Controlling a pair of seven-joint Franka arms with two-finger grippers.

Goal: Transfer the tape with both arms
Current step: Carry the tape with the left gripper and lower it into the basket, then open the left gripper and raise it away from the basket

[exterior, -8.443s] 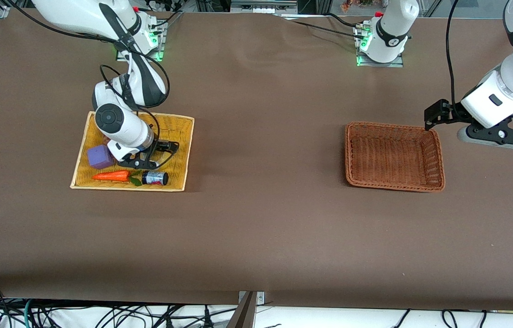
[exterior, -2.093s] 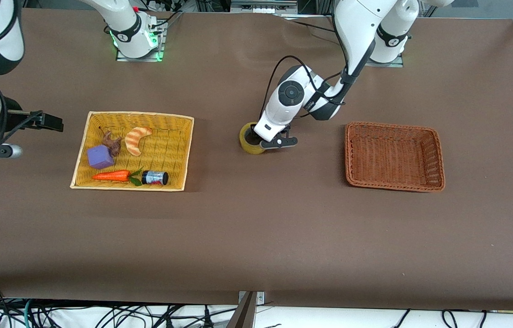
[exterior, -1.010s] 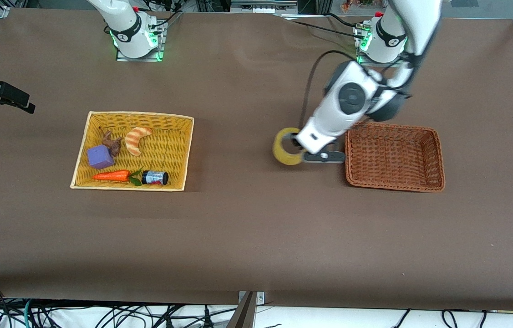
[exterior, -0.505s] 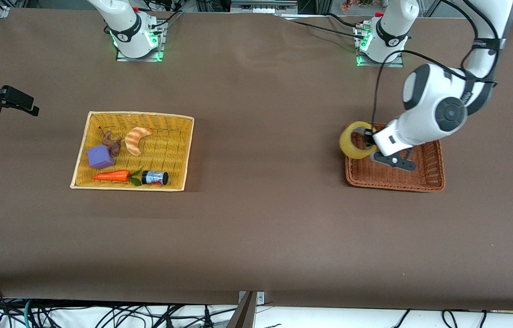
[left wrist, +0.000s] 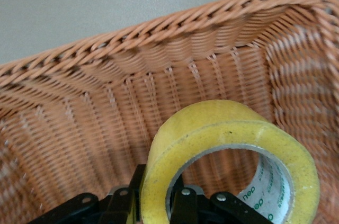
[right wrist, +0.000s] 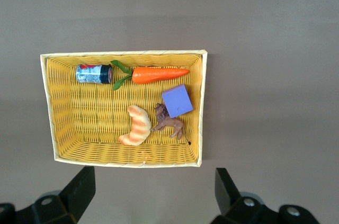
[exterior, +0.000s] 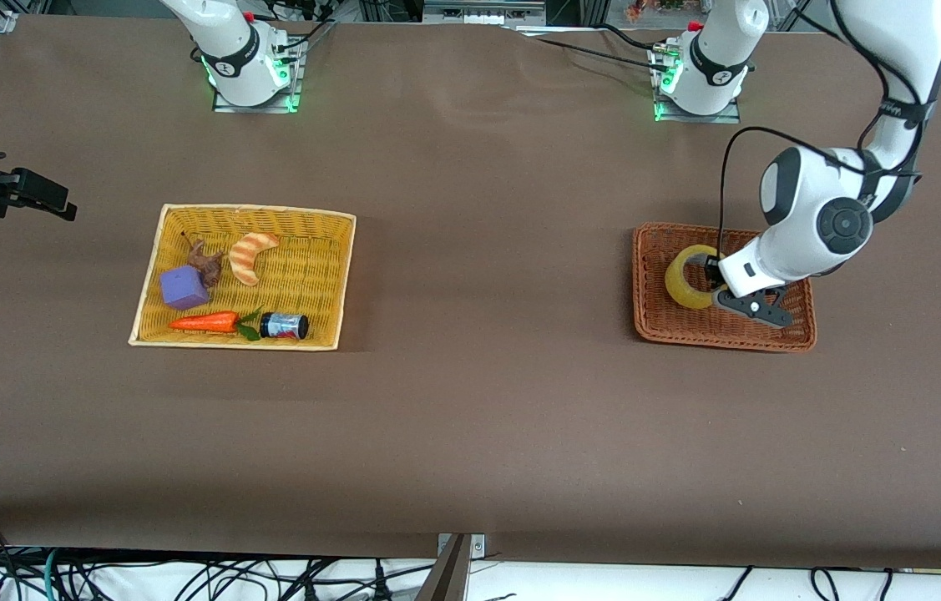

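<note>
Right gripper point(exterior: 61, 203): hanging in the air at the right arm's end of the table, off to the side of the yellow basket; fingers point(right wrist: 78, 189) standing wide apart, gripping nothing; this arm is waiting.
Yellow basket point(exterior: 345, 275): sitting on the brown table point(exterior: 470, 417) toward the right arm's end, holding five small items.
Purple cube point(exterior: 184, 287): lying in the yellow basket, just beside a small brown animal figure point(exterior: 204, 257).
Croissant toy point(exterior: 251, 255): lying beside the brown figure, farther from the front camera than the carrot.
Toy carrot point(exterior: 207, 321): lying along the basket wall nearest the front camera, its green leaves pointing at a small can point(exterior: 284, 325) lying on its side.
Brown basket point(exterior: 725, 338): sitting toward the left arm's end, well apart from the yellow basket.
Tape point(exterior: 690, 277): hanging inside the brown basket, tilted on edge; whether it is touching the woven floor cannot be told.
Left gripper point(exterior: 716, 280): reaching down into the brown basket, fingers point(left wrist: 183, 205) clamping the tape's wall, one inside the grey core and one outside.
Obstructions: the basket's woven walls are rising close around the tape.
</note>
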